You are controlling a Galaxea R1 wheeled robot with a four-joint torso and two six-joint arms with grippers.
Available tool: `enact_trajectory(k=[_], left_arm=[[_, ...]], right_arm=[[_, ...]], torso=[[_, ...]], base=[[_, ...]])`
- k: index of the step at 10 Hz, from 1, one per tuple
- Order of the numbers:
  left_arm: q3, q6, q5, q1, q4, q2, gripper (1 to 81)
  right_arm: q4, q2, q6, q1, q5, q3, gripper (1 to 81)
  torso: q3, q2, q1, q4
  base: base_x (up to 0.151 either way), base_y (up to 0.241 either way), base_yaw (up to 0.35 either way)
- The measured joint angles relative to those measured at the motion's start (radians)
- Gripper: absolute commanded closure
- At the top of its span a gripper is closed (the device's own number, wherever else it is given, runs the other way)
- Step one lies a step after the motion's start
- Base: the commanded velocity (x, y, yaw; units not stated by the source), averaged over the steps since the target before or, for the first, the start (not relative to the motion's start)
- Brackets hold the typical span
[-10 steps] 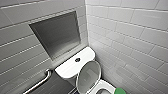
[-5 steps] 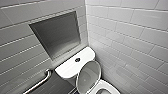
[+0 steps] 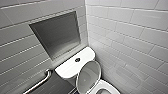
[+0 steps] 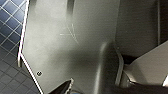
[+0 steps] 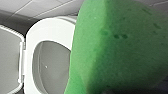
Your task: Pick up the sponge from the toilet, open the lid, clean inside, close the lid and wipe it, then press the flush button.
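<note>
Grey panel [image 3: 58, 35] set in tiled wall [image 3: 130, 32], metal rail [image 3: 40, 82] below it.

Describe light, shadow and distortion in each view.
Head view: the wide lens bows the lines of the wall tiles, and the recessed panel is unevenly lit. Left wrist view: a soft shadow crosses the grey surface. Right wrist view: the sponge looms huge near the lens; the toilet gleams white.

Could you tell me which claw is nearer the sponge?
Right: it holds the sponge above the open toilet; the left claw is off beside a grey panel and blue floor tiles.
</note>
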Motion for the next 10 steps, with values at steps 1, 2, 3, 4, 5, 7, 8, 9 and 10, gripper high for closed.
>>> enact_trajectory(k=[1,2,3,4,5,7,8,9,10], left_arm=[[0.000,0.000,-0.002,0.000,0.000,0.000,1.0],[0.000,0.000,-0.003,0.000,0.000,0.000,1.0],[0.000,0.000,-0.003,0.000,0.000,0.000,1.0],[0.000,0.000,-0.003,0.000,0.000,0.000,1.0],[0.000,0.000,-0.003,0.000,0.000,0.000,1.0],[0.000,0.000,-0.005,0.000,0.000,0.000,1.0],[0.000,0.000,-0.005,0.000,0.000,0.000,1.0],[0.000,0.000,-0.005,0.000,0.000,0.000,1.0],[0.000,0.000,-0.004,0.000,0.000,0.000,1.0]], right_arm=[[0.002,-0.003,-0.002,-0.007,0.018,0.020,81.1],[0.001,-0.002,-0.004,-0.001,0.027,0.034,81.1],[0.001,-0.002,-0.006,0.023,0.025,0.041,81.1],[0.001,0.001,-0.007,0.074,0.014,0.049,81.1],[0.001,0.014,-0.007,0.141,-0.008,0.051,81.1],[0.000,0.056,-0.012,0.249,-0.087,0.045,81.1],[-0.002,0.096,-0.014,0.274,-0.135,0.014,81.1],[-0.004,0.136,-0.015,0.287,-0.176,-0.036,81.1],[-0.007,0.179,-0.015,0.299,-0.220,-0.108,81.1]], torso=[[0.000,0.000,0.000,0.000],[0.000,0.000,0.000,0.000],[0.000,0.000,0.000,0.000],[0.000,0.000,0.000,0.000],[0.000,0.000,0.000,0.000],[0.000,0.000,0.000,0.000],[0.000,0.000,0.000,0.000],[0.000,0.000,0.000,0.000],[0.000,0.000,0.000,0.000]], base=[[0.000,0.000,0.000],[0.000,0.000,0.000],[0.000,0.000,0.000],[0.000,0.000,0.000],[0.000,0.000,0.000],[0.000,0.000,0.000],[0.000,0.000,0.000],[0.000,0.000,0.000],[0.000,0.000,0.000]])
